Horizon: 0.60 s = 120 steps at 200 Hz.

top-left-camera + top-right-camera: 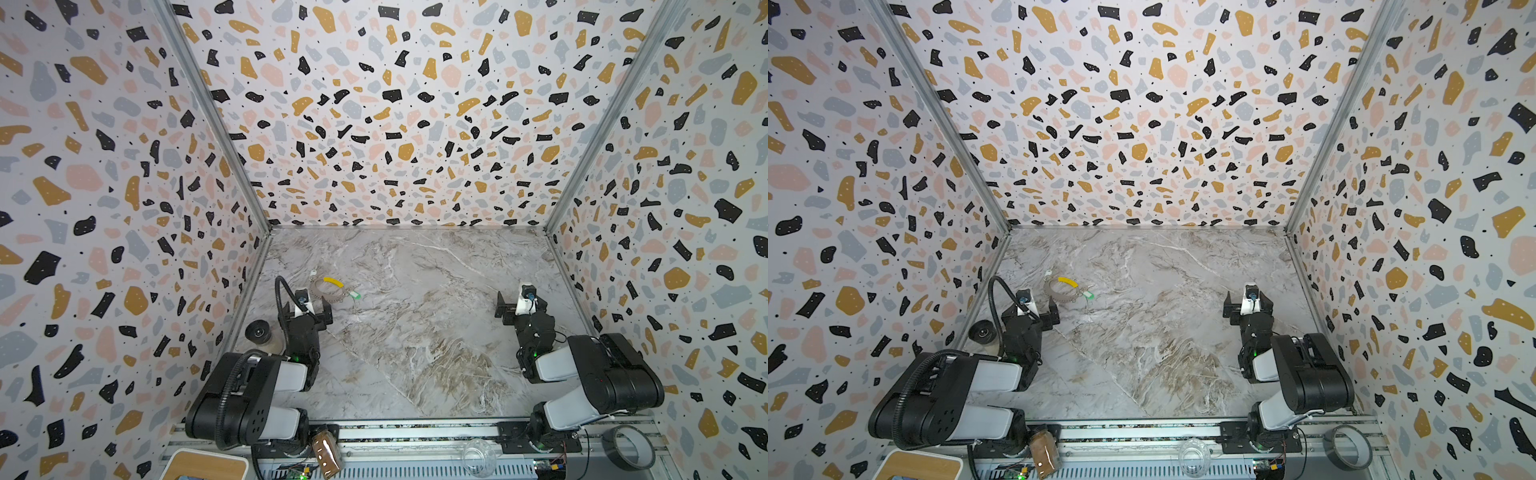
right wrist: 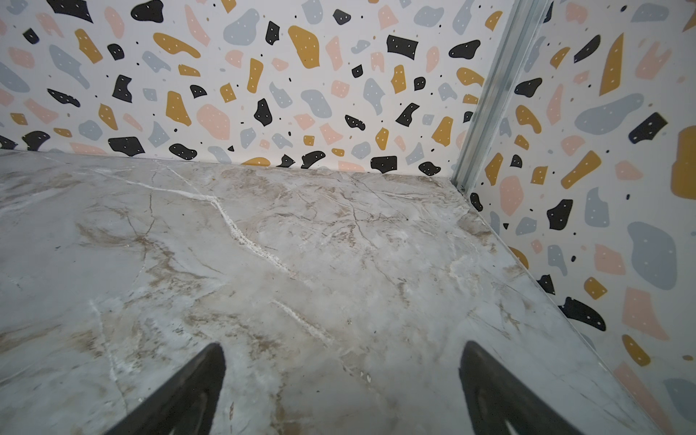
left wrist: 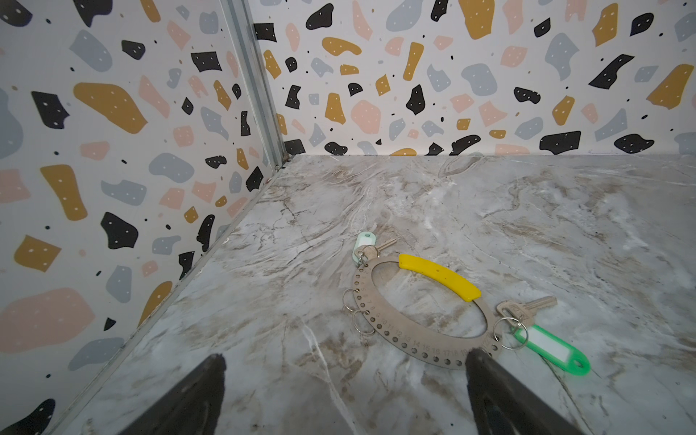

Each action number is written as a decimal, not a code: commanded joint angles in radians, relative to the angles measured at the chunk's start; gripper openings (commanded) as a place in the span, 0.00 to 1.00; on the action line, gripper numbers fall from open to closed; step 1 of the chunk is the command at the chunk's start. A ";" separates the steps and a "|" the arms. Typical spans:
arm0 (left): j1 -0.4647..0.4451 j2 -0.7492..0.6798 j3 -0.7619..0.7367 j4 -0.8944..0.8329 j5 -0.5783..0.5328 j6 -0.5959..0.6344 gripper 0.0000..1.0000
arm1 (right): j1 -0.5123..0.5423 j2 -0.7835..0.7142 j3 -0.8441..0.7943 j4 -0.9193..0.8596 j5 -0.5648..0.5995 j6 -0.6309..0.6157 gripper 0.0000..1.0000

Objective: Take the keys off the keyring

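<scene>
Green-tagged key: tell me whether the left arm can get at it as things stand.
Probably yes. The left gripper stands open just short of the keyring, and the green-tagged key lies on bare table at the ring's rim, nothing between. Lying flat, it may be awkward to pinch.

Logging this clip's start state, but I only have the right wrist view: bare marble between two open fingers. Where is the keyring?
Observer: In both top views the keyring lies flat on the table, left side, just ahead of the left gripper.
Operator: Are the keys on it?
Observer: Yes. The left wrist view shows the green-tagged key and the pale-tagged key both linked to its rim.
Operator: Is that gripper holding anything?
Observer: No, it is open and empty.
</scene>
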 commanded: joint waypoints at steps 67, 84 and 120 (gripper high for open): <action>0.009 -0.357 0.315 -0.701 -0.147 -0.276 0.99 | 0.047 -0.394 0.122 -0.449 -0.004 0.079 0.99; 0.009 -0.350 0.413 -0.851 -0.064 -0.349 0.99 | 0.100 -0.384 0.195 -0.600 -0.009 0.106 1.00; 0.008 -0.215 0.603 -1.070 0.121 -0.469 0.99 | 0.267 -0.299 0.316 -0.746 -0.046 0.122 1.00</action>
